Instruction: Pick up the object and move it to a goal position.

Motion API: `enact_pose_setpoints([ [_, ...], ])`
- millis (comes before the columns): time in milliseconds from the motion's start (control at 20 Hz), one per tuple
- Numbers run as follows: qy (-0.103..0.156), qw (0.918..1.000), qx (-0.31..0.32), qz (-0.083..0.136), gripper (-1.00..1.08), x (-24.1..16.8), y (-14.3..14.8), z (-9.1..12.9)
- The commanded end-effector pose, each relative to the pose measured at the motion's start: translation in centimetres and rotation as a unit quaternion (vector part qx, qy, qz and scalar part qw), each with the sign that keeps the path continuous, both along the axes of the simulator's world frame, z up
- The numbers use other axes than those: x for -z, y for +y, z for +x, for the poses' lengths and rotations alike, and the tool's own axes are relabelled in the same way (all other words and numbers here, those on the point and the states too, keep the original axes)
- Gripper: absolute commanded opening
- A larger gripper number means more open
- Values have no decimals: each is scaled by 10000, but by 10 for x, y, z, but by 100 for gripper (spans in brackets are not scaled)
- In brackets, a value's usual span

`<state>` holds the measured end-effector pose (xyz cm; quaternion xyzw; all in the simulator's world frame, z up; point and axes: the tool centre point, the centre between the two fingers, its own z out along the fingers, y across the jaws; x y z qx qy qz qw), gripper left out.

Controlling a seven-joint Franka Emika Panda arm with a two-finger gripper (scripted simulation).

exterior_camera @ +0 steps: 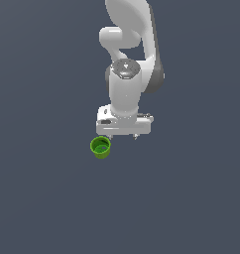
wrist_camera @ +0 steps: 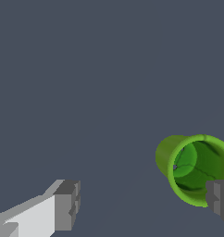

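Open gripper above the green cup

Grey fingertips (wrist_camera: 67, 203) of the gripper (wrist_camera: 144, 203) sit closest to the wrist camera, spread wide apart and holding nothing. One fingertip overlaps the rim of the green cup (wrist_camera: 195, 169), the other is well apart from it. On the exterior view the white gripper (exterior_camera: 123, 135) hangs over the dark floor (exterior_camera: 191, 198), and the cup (exterior_camera: 100, 147) stands upright just below its end on the exterior view's left

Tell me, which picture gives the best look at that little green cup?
The wrist view: the green cup looks large there, with its darker inside visible, though the frame edge clips it. The exterior view shows the whole cup, but small, beside the white pincer.
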<state>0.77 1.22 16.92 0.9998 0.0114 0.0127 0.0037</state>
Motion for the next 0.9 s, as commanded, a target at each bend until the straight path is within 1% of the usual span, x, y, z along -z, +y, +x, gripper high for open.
enact_pose_setpoints([
  [0, 0, 10000, 0, 0, 28, 0, 0, 0],
  [400, -124, 9999, 2, 76, 28, -12, 10, 6],
  [650, -58, 10000, 14, 71, 28, -9, 7, 7],
  [850, 73, 9999, 40, 67, 28, -5, 0, 9],
])
